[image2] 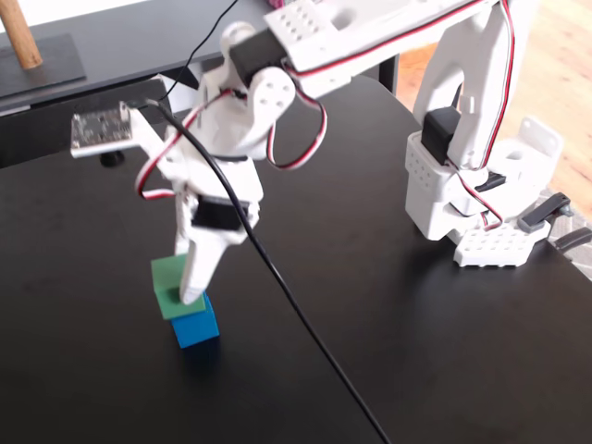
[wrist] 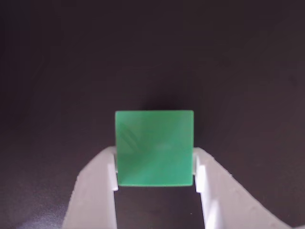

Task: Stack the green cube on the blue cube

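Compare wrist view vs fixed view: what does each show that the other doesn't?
Wrist view only: both white fingertips pressed against opposite sides of the green cube, and its top face square-on.

Fixed view only: the blue cube directly under the green cube, the arm's base, its red and black wiring, and the black table.

Both: the gripper shut on the green cube over a dark surface.

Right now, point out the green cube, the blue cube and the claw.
green cube (wrist: 155, 148), wrist view, middle of its top face.
blue cube (image2: 196, 326), fixed view, its front face.
claw (wrist: 156, 174), wrist view, midway between the fingertips.
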